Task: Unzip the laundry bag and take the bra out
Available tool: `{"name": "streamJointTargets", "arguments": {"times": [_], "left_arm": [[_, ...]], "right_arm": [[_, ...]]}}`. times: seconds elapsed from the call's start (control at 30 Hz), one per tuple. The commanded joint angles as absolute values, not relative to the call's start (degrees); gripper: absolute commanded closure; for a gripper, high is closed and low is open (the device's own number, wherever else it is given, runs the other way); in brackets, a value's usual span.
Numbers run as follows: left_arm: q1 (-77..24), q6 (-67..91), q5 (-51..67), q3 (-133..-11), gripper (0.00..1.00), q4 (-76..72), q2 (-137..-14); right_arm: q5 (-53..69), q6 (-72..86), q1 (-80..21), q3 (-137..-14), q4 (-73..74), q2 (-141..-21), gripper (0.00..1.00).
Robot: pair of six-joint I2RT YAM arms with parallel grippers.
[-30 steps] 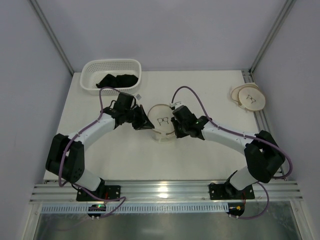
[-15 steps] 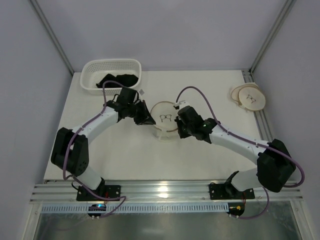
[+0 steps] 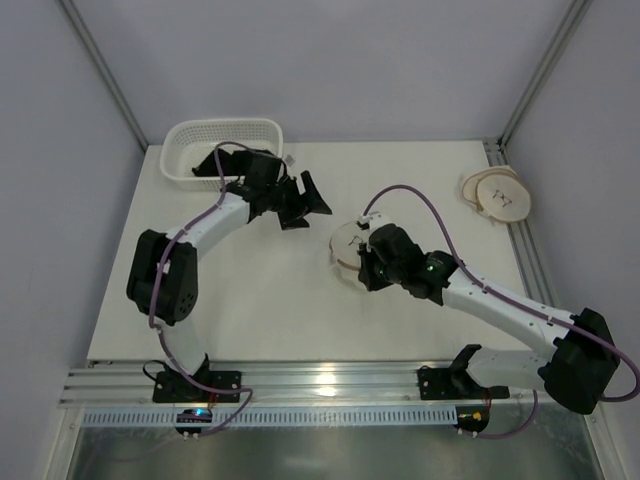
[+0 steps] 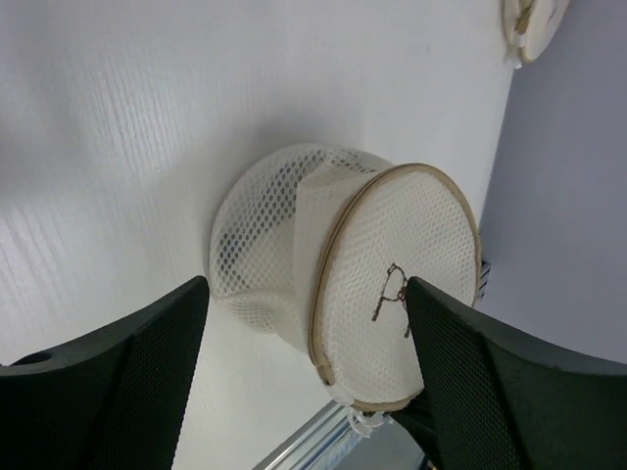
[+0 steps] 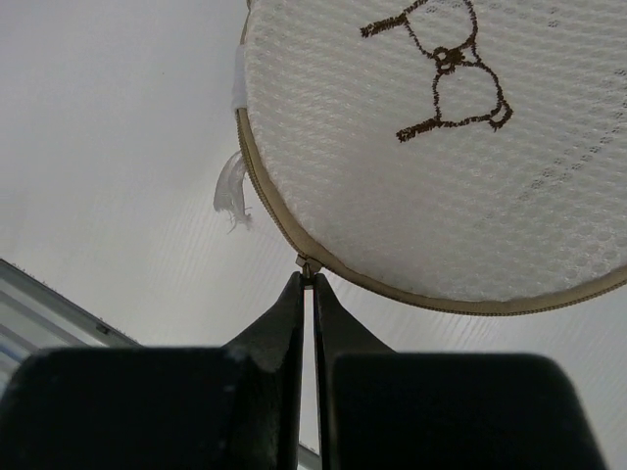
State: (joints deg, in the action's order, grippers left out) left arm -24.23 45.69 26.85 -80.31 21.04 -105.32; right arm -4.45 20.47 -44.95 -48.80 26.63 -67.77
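R gripper (image 5: 308, 282) was pinched tight on the zip pull (image 5: 308, 264) at the rim of the laundry bag (image 5: 441, 166), which lay tipped on the table (image 3: 250, 300). L gripper (image 3: 305, 203) gaped wide, well apart. Bag looked light, soft mesh, prob. collapses. Best hold: the trimmed rim.

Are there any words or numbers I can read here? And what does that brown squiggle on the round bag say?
There are no readable words, numbers or brand names in any view.
On the laundry bag: a brown stitched mark, which is a little drawing, not letters.
On the white tag at its rim: no print can be made out.
On the second round pouch by the table's right edge: a similar dark mark, too small to read.
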Motion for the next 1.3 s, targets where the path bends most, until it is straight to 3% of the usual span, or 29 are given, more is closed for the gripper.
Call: {"name": "streamJointTargets", "arguments": {"times": [0.0,0.17,0.33,0.57,1.0,1.2,1.27], "left_arm": [[-24.4,51.1,25.6,-74.6,0.16,17.5,-96.4],[-29.6,63.9,29.4,-59.4,0.11,12.1,-84.8],[-37.5,77.8,30.7,-45.3,0.11,-5.7,-82.5],[-41.7,83.4,25.2,-45.3,0.14,-13.3,-87.0],[-41.7,90.3,10.4,-40.4,0.14,-19.0,-81.2],[-41.8,91.0,10.7,-42.0,0.15,-18.9,-83.0],[-42.1,91.1,11.7,-43.9,0.19,-19.0,-84.7]], "right_arm": [[-3.1,22.0,-45.6,-49.0,27.0,-67.6,0.96],[-1.5,22.7,-45.9,-49.5,24.8,-69.6,0.96],[2.4,23.1,-46.0,-48.3,20.0,-70.0,0.96],[4.9,23.5,-46.0,-48.2,17.3,-70.1,0.96],[3.9,22.3,-46.1,-45.9,19.2,-66.3,0.96],[3.7,22.1,-46.1,-45.2,19.7,-65.4,0.96],[3.5,22.1,-46.1,-44.9,19.6,-65.0,0.96]]}}
